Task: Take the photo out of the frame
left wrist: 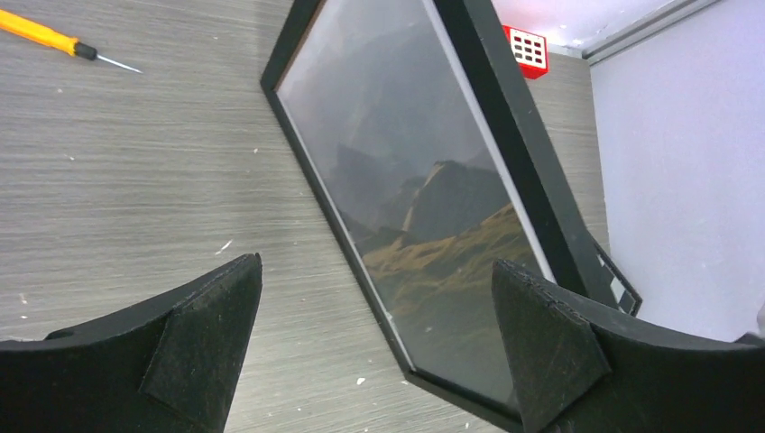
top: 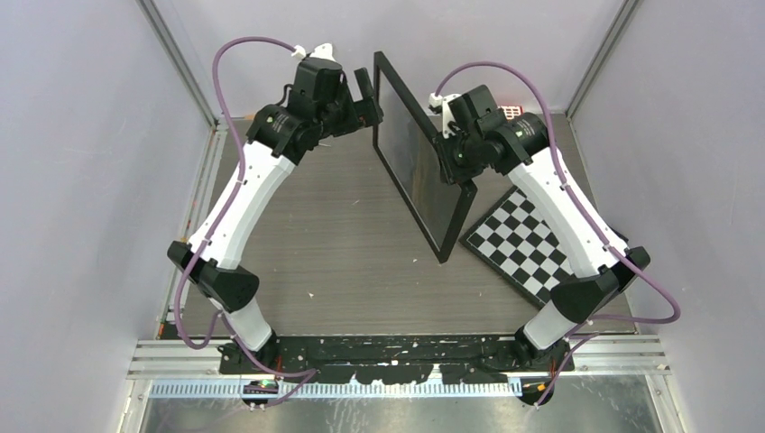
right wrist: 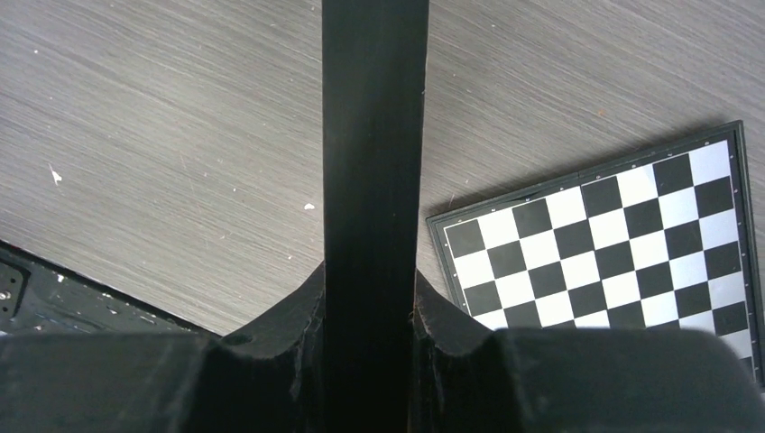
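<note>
Soft even light, faint shadows, hazy glare over the photo

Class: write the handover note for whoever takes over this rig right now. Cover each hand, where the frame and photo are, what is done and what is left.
Left hand: open, holding nothing, facing the glazed front of the frame.
Right hand: shut on the frame's black edge, holding it up on edge between the two arms, beside the checkerboard.
Photo: still inside the frame, mountain scene visible through the front.
Done: frame picked up and presented to the left hand.
Left: open the back of the frame and take the photo out. The back is not visible in any view.
</note>
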{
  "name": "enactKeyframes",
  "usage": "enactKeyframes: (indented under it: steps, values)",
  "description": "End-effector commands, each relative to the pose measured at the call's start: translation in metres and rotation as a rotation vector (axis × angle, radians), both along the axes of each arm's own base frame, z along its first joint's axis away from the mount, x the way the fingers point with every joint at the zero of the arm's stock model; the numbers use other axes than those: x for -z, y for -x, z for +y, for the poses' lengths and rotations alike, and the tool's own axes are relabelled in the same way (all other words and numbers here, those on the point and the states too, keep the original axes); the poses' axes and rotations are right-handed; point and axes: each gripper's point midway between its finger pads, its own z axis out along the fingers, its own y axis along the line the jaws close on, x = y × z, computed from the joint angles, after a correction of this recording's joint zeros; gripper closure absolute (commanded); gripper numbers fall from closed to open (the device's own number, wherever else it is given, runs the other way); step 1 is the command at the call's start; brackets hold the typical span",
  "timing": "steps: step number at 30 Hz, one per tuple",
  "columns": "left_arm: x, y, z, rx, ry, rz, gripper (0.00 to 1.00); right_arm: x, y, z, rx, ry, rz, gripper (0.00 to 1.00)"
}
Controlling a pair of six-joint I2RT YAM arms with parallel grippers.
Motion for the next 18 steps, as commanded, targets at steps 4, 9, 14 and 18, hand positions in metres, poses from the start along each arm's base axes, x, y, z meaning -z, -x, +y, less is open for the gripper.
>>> enactKeyframes:
  steps: [4,9,14,18]
  values:
    - [-0.019,-0.023,-0.018,-0.070,0.186,-0.029,0.00,-0.022,-0.018,0.006,0.007,0.058,-0.158,0.99]
    - [-0.011,-0.035,-0.031,-0.077,0.231,0.000,0.01,-0.024,-0.013,0.016,-0.020,0.077,-0.182,0.99]
    - [-0.003,-0.042,-0.042,-0.086,0.280,0.026,0.04,-0.024,-0.010,0.027,-0.050,0.130,-0.217,0.99]
    - [0.006,-0.047,-0.047,-0.092,0.289,0.045,0.06,-0.019,-0.008,0.037,-0.070,0.143,-0.213,0.99]
